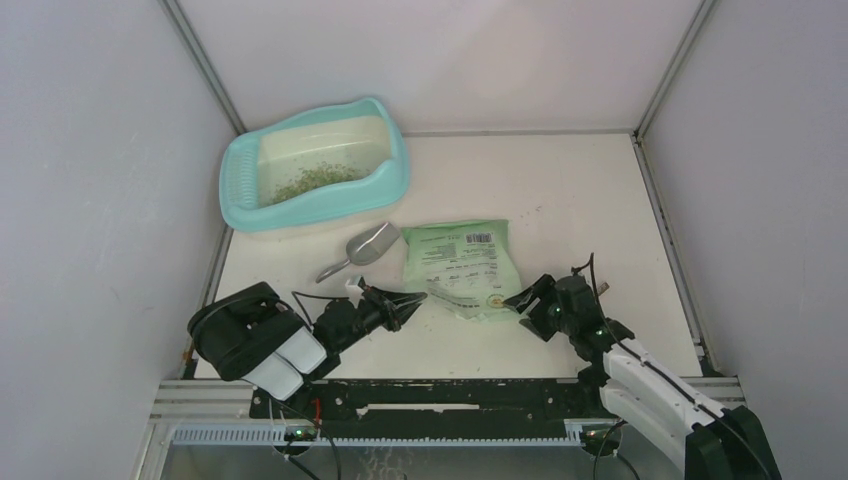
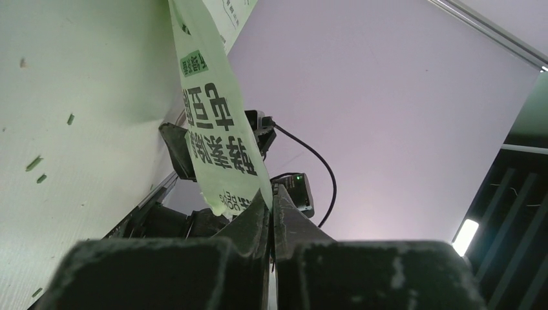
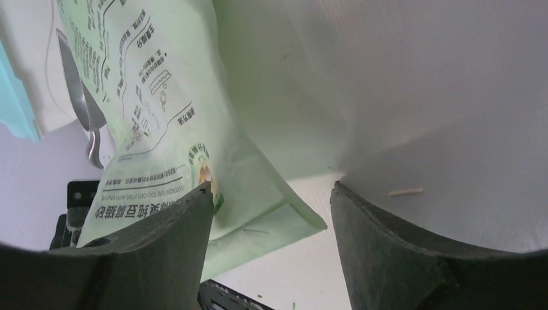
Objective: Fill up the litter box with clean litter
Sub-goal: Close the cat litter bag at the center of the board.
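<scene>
Litter box point(image 1: 320, 208) sits at the far left corner of the table point(image 1: 570, 180). There's only a thin patch of litter point(image 1: 315, 180) on its floor, so the fill looks barely begun. Bag point(image 1: 458, 262) lies flat mid-table, scoop point(image 1: 372, 244) between it and the box.

Left gripper point(image 1: 412, 300): jaws pinched shut on the bag's near left corner. Right gripper point(image 3: 271, 194): jaws wide, holding nothing, with the bag's near right corner lying between them, closer to one side.

Handling guess: thin film, soft and floppy, probably slick. Granules inside will slide and shift the weight once it's lifted. Best hold is the flat seam at the corners, not the belly. With both corners pinched it should tip without folding. Can't tell which end is open. The litter itself is loose and light, and a few stray bits sit on the table.
</scene>
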`<action>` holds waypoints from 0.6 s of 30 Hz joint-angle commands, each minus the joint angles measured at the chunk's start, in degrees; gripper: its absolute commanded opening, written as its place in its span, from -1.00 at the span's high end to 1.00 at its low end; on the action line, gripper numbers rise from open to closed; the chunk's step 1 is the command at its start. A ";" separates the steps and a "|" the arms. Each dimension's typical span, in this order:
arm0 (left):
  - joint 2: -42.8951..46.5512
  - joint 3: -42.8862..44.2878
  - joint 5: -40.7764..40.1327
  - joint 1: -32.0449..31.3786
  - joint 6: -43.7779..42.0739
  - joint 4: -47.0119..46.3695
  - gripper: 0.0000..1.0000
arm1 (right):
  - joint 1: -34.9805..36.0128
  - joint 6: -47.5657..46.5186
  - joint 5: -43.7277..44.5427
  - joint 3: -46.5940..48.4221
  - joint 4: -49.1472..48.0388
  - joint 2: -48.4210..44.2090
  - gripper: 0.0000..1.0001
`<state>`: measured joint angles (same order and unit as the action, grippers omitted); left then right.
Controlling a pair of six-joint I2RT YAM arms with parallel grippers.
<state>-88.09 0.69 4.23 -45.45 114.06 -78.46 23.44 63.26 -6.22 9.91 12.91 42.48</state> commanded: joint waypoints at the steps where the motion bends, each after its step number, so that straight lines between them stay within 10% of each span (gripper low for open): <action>1: 1.98 -5.65 -0.17 0.14 -0.42 -4.57 0.92 | -1.00 -0.67 1.80 0.31 -0.20 4.71 -0.46; 11: 2.90 -11.11 -1.35 -0.06 -2.29 -4.58 0.92 | -3.16 0.81 1.14 1.01 0.09 1.82 0.26; 18: 0.30 -11.71 -1.34 -0.91 -3.81 -4.56 0.93 | -6.03 1.07 -1.25 0.81 -2.58 1.86 0.36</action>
<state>-86.78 0.69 3.20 -45.74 112.42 -78.41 18.85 64.47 -6.57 10.66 12.56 44.47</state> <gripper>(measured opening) 0.039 0.334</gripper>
